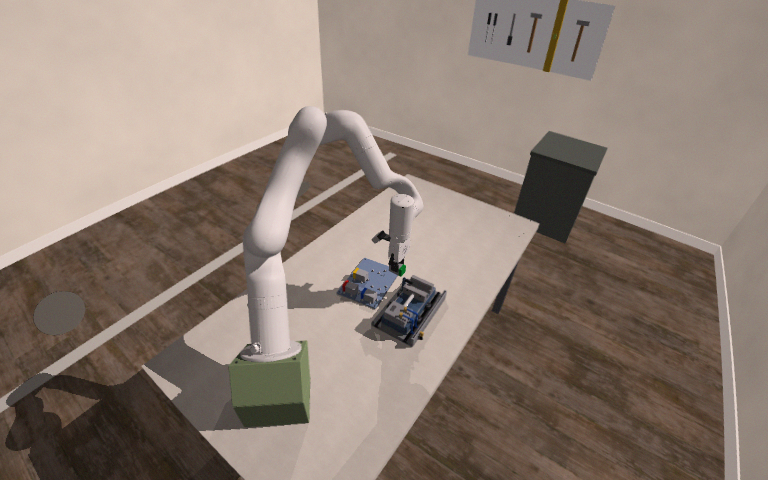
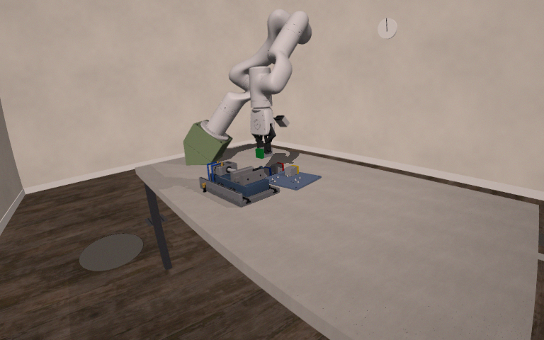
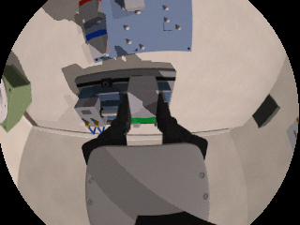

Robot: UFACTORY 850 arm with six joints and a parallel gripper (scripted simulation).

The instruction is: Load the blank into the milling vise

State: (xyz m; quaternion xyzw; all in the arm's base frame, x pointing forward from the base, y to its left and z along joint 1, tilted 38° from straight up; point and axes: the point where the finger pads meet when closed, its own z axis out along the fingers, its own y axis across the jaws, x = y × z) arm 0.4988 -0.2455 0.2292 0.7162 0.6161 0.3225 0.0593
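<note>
Green-ended grey metal blank (image 1: 402, 270) (image 2: 260, 153) (image 3: 142, 100) hangs above the grey-and-blue milling vise (image 1: 417, 287) (image 2: 245, 186) (image 3: 89, 110), clamped between the black-fingered gripper's 2 fingertips (image 1: 398, 267) (image 2: 264, 150). Best to square it with the vise's fixed jaw before lowering, green end away from the vise's work stop, then descend slowly.
</note>
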